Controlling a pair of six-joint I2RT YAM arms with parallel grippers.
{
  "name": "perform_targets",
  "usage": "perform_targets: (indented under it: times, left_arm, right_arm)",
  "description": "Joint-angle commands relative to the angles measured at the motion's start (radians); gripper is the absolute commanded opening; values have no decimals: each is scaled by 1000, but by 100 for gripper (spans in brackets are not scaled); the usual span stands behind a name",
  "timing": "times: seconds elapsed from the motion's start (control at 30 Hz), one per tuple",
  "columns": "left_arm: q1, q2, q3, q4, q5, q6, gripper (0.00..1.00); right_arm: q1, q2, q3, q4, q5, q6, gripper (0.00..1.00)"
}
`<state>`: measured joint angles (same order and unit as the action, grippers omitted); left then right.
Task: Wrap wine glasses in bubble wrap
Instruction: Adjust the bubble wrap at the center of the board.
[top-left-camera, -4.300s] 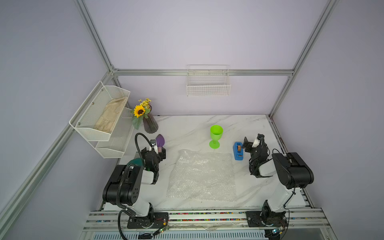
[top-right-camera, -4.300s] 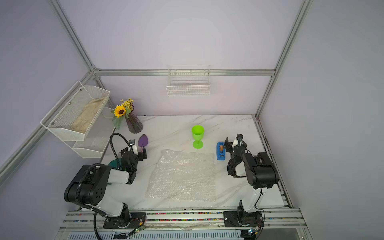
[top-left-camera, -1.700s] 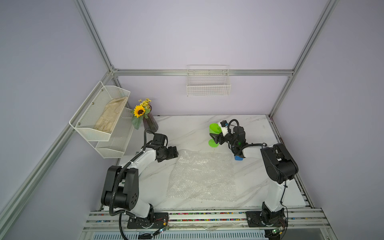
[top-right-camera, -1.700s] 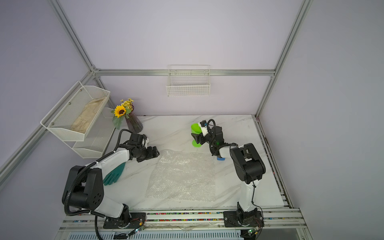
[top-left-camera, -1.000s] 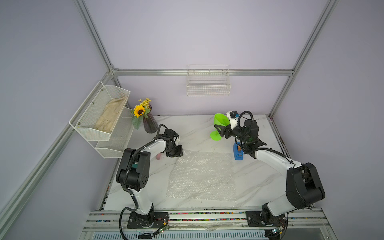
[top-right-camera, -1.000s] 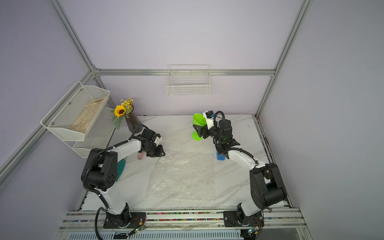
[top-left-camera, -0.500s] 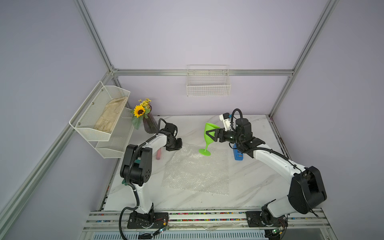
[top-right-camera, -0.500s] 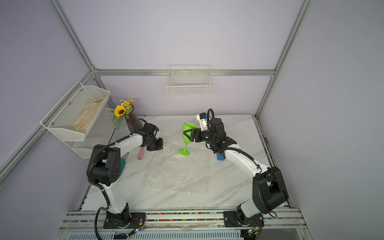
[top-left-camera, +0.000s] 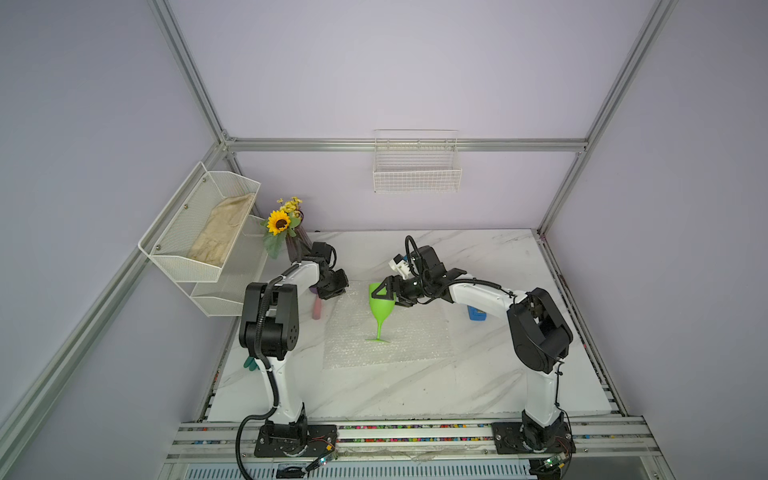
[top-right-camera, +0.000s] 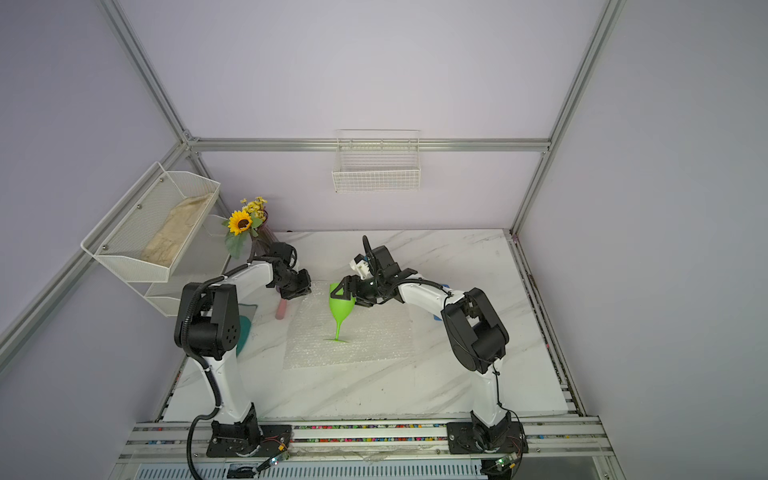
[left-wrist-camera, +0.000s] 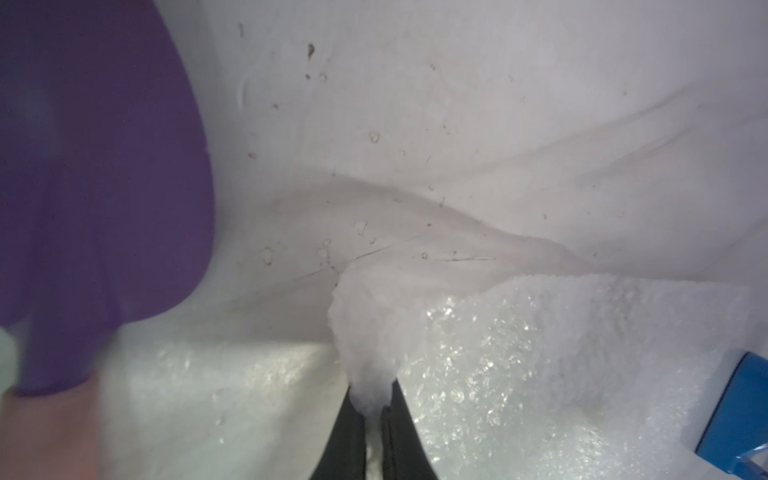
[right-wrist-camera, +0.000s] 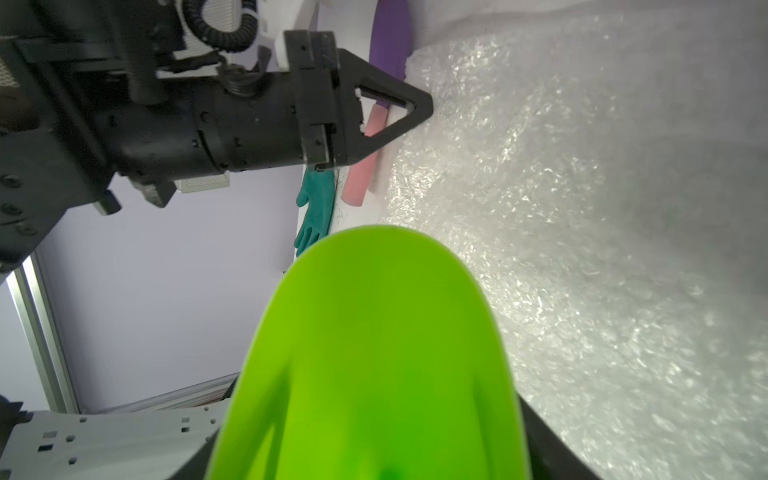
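Note:
The wine glass (top-left-camera: 380, 306), a lime-green goblet, is held tilted with its foot over the middle of the bubble wrap (top-left-camera: 409, 336) in both top views. My right gripper (top-left-camera: 384, 292) is shut on its bowl, reaching in from the right. In the right wrist view the green bowl (right-wrist-camera: 374, 353) fills the space between the right gripper's (right-wrist-camera: 374, 451) dark fingers. My left gripper (top-left-camera: 331, 291) is shut on the far left corner of the sheet. The left wrist view shows that corner of bubble wrap (left-wrist-camera: 540, 353) pinched between the left gripper's (left-wrist-camera: 374, 401) tips and lifted slightly.
A purple and pink utensil (top-left-camera: 317, 311) lies just left of the sheet. A vase of flowers (top-left-camera: 291, 245) stands at the back left beside a white mesh shelf (top-left-camera: 208, 241). A blue tape dispenser (top-left-camera: 477, 312) is right of the sheet, and a teal glove (top-right-camera: 245, 328) lies near the left arm.
My right gripper has brought the wine glass forward from the back of the table over the sheet. My left gripper has closed on the sheet's far left corner, and the sheet has shifted left.

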<state>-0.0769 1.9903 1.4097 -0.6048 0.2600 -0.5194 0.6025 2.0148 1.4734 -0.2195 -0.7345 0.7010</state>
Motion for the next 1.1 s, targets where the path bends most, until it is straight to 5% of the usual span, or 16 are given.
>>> perform_targets:
  times: [0.0, 0.17, 0.23, 1.07]
  left_arm:
    - [-20, -5, 9, 50, 86, -41, 14]
    - [-20, -39, 9, 12, 26, 7, 46]
    - [-17, -76, 6, -23, -23, 30, 51]
    - [20, -370, -418, -99, 62, 30, 53]
  right_arm:
    - [-5, 54, 98, -107, -26, -9, 44]
    - [-10, 185, 269, -288, 6, -94, 43]
    - [-13, 232, 332, -340, 5, -112, 43]
    - [-2, 410, 594, -532, -104, -176, 44]
